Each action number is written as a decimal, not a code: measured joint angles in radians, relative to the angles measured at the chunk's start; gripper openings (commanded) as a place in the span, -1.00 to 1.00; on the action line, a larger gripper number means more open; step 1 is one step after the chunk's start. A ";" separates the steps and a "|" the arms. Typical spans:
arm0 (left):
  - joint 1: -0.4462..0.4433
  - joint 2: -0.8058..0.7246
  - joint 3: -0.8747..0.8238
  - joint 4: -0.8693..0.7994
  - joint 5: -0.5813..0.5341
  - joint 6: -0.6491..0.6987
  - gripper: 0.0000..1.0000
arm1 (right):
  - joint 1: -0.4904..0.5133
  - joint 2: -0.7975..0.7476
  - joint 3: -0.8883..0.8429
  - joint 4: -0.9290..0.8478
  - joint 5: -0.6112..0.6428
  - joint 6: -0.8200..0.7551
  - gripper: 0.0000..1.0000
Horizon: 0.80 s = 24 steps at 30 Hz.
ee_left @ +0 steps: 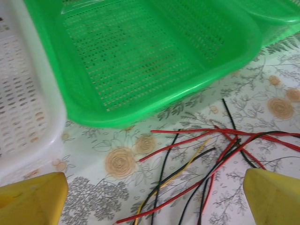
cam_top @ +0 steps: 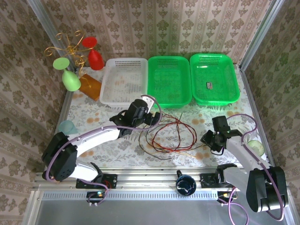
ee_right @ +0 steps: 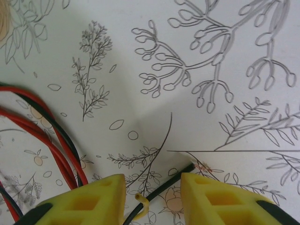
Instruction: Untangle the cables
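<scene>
Left gripper (ee_left: 154,176) gapes wide over the cables (ee_left: 206,154); right gripper (ee_right: 152,197), half-spread, straddles a black cable end (ee_right: 180,174). Rightmost green basket (cam_top: 233,79) holds a small dark item (cam_top: 209,85).

From the top camera the cables (cam_top: 171,136) are too thin to tell which strand lies over which, and the small dark thing (cam_top: 209,85) in the far-right green basket (cam_top: 222,70) is too tiny to make out. On the left wrist cam the left gripper (ee_left: 154,204) has both yellow fingers (ee_left: 33,199) chopped off by the bottom corners, and the cables run out past the right and bottom edges. Right wrist cam, the right gripper (ee_right: 152,197) has its fingertips (ee_right: 89,201) cut by the bottom edge, and the black cable (ee_right: 164,187) between them runs off there too.
</scene>
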 measured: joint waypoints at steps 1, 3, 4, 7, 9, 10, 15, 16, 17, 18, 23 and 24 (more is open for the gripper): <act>-0.008 0.007 0.004 0.004 0.007 0.000 0.90 | 0.000 0.000 -0.003 0.005 -0.004 0.002 -0.48; -0.019 0.017 0.007 0.011 0.018 -0.002 0.88 | 0.000 -0.001 -0.007 0.016 -0.006 0.006 -0.59; -0.022 0.022 0.009 0.014 0.024 -0.002 0.87 | 0.000 -0.002 -0.009 0.021 -0.006 0.008 -0.59; -0.031 0.032 0.016 0.023 0.033 -0.003 0.86 | 0.000 -0.011 -0.019 0.045 -0.006 0.008 -0.57; -0.031 0.038 0.023 0.029 0.037 -0.003 0.87 | 0.000 -0.015 -0.026 0.064 -0.003 0.009 -0.59; -0.031 0.041 0.027 0.029 0.037 -0.003 0.86 | 0.000 -0.016 -0.031 0.074 -0.003 0.011 -0.69; -0.031 0.047 0.050 0.033 0.044 -0.003 0.85 | 0.000 -0.016 -0.040 0.091 0.003 0.014 -1.00; -0.031 0.047 0.052 0.033 0.044 -0.003 0.84 | 0.000 -0.016 -0.040 0.093 0.005 0.016 -1.00; -0.031 0.048 0.053 0.033 0.045 -0.003 0.84 | 0.000 -0.020 -0.040 0.093 0.005 0.019 -1.00; -0.031 0.048 0.055 0.032 0.047 -0.003 0.83 | 0.000 -0.029 -0.040 0.090 0.005 0.018 -1.00; -0.030 0.048 0.071 0.024 0.096 -0.003 0.77 | 0.000 -0.125 0.039 0.004 0.016 0.014 -1.00; -0.029 0.048 0.079 0.021 0.111 -0.004 0.76 | 0.000 -0.153 0.070 -0.011 0.020 0.010 -1.00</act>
